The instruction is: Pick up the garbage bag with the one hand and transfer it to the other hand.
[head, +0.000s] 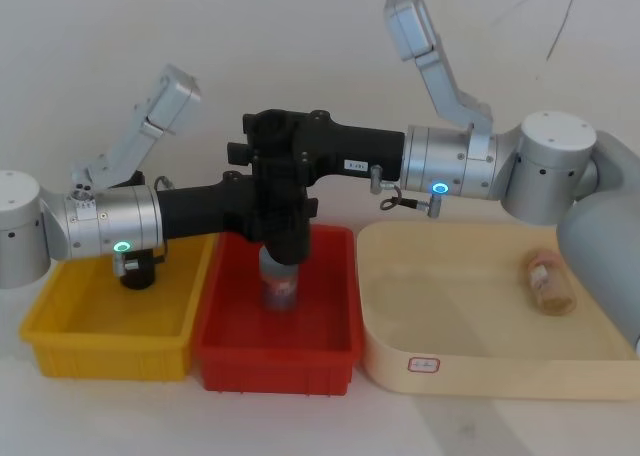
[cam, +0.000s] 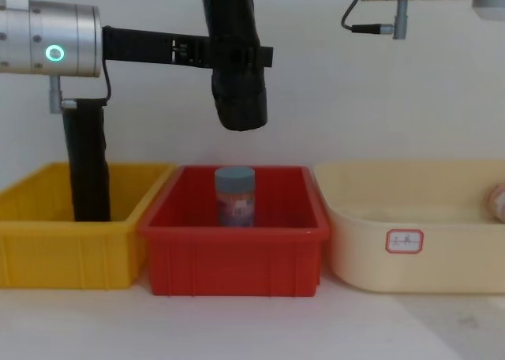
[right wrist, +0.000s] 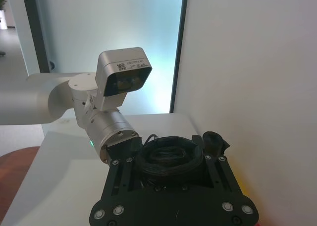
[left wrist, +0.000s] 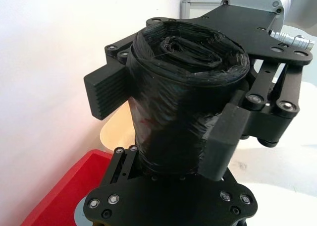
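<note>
The garbage bag (head: 288, 238), a black rolled cylinder, hangs upright above the red bin (head: 330, 361). My left gripper (head: 262, 208), on the arm with the green-cyan ring, reaches in from the left and is shut around the roll (cam: 241, 99). From the right, my right gripper (head: 275, 146), on the blue-ringed arm, is closing around the roll higher up. In the left wrist view its ribbed pads (left wrist: 104, 92) are on both sides of the bag (left wrist: 183, 102). The right wrist view shows the roll's end (right wrist: 171, 156) between that gripper's fingers.
A blue-lidded jar (cam: 235, 196) stands in the red bin directly under the bag. A second black roll (cam: 87, 163) stands in the yellow bin (head: 100, 356) on the left. The cream tray (head: 480, 371) on the right holds a lying jar (head: 550, 281).
</note>
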Available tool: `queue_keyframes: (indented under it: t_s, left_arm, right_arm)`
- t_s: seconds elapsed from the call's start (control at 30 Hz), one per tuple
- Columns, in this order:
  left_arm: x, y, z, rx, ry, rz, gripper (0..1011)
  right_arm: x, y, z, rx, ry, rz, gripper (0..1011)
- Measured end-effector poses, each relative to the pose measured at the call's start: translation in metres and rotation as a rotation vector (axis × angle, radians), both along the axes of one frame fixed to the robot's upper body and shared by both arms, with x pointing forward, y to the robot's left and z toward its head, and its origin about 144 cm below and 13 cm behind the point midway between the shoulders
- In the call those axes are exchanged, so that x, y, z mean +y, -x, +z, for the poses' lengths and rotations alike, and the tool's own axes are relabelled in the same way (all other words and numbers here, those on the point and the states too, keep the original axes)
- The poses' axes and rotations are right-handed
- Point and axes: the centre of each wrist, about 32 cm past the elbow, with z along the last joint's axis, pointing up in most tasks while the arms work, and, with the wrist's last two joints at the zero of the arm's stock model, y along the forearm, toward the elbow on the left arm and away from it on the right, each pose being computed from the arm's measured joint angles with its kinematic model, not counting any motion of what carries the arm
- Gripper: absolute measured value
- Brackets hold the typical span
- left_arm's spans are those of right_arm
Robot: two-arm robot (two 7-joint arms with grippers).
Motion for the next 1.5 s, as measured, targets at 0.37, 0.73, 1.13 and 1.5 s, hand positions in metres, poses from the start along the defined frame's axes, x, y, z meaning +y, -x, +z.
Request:
queue_keyframes:
  t_s: [0.37, 0.73, 1.13, 1.5]
  left_arm:
    - [0.0, 0.0, 0.0, 0.0, 0.0, 0.0, 421]
    - [0.0, 0.0, 0.0, 0.0, 0.0, 0.0, 421]
    - [0.0, 0.0, 0.0, 0.0, 0.0, 0.0, 421]
    - [0.0, 0.0, 0.0, 0.0, 0.0, 0.0, 421]
  right_arm:
    - [0.0, 0.0, 0.0, 0.0, 0.0, 0.0, 549]
    - [0.0001, 0.0, 0.0, 0.0, 0.0, 0.0, 548]
    - [0.0, 0.0, -0.0001, 0.0, 0.0, 0.0, 549]
    - [0.0, 0.0, -0.0001, 0.0, 0.0, 0.0, 549]
